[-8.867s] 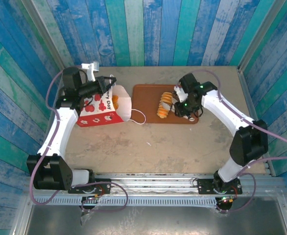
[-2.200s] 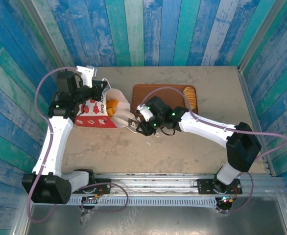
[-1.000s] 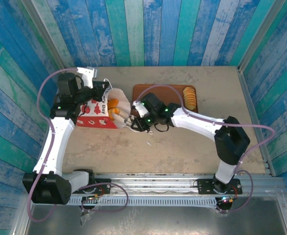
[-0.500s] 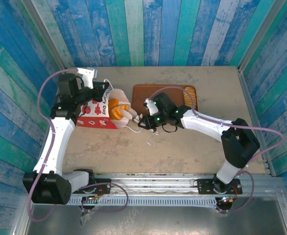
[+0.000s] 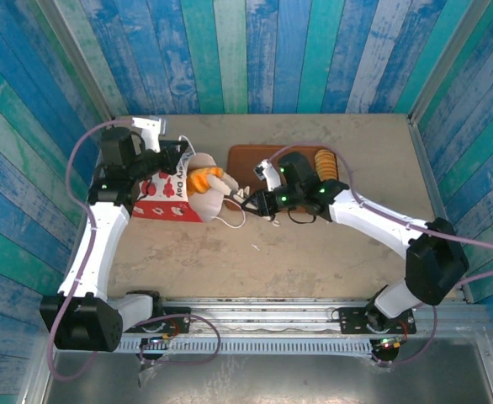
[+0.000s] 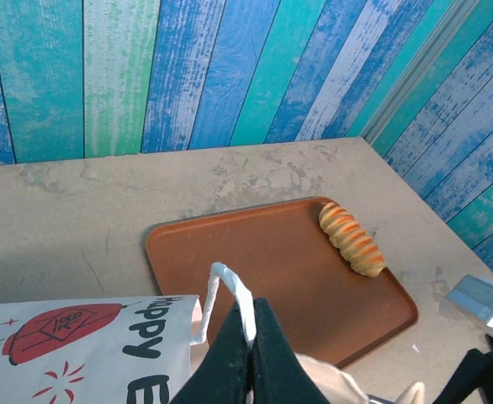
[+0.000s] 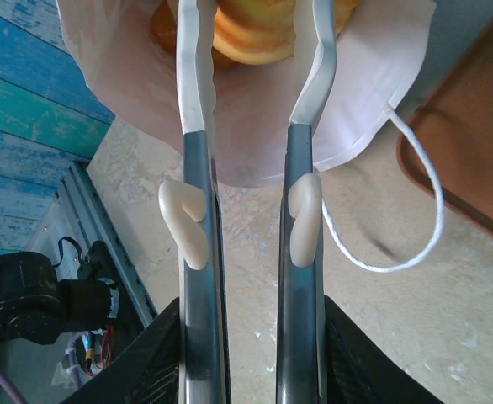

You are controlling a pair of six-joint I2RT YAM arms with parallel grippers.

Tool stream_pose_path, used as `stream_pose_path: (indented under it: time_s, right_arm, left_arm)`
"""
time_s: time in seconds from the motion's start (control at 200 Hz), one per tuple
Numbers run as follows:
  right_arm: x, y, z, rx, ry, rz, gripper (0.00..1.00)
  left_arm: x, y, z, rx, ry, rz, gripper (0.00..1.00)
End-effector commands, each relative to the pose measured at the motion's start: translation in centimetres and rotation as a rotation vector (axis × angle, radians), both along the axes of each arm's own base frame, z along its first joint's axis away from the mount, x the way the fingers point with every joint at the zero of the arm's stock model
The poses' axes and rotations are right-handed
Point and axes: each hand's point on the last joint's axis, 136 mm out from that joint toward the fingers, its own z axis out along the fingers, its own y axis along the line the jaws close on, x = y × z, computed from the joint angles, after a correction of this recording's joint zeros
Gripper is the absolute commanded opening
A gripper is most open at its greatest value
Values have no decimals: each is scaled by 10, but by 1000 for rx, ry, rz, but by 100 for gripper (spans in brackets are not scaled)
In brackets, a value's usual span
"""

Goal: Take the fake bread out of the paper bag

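Just left of the tray (image 5: 255,160), I see the paper bag (image 5: 164,192) lying on the bench (image 5: 314,244), fake bread (image 5: 206,178) at its mouth. R pincer (image 5: 232,199) grips one piece; L pincer (image 6: 248,324) clenched on cord handle (image 6: 230,282).

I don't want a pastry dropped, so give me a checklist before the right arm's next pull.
1. Left gripper shut on the white cord handle of the white-and-red paper bag: ok.
2. Right gripper closed around a golden-brown toy pastry at the bag's mouth: ok.
3. Pastry clear of the bag's paper: not ok.
4. Bare room on the flat brown tray beside the ridged golden loaf: ok.
5. More pastries deeper inside: cannot tell.
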Motion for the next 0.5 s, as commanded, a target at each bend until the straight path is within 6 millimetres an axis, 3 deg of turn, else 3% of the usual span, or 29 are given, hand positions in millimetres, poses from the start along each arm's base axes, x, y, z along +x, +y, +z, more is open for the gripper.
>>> stream_pose_path:
  time_s: [0.0,0.336,0.391,0.496]
  right_arm:
    - [-8,-19,12,-33,-43,-2,38]
    - [-24,-101,22,-134,-75,-159,38]
    - [-18,-119,20,-139,-68,-213,38]
    - [-14,-135,14,-121,-24,-268,39]
  left_arm:
    - [1,0,15,-31,-49,9,0]
    - [7,3,15,-43,-43,35,0]
    - [7,3,14,-45,-41,33,0]
    - [7,2,13,-48,-37,30,0]
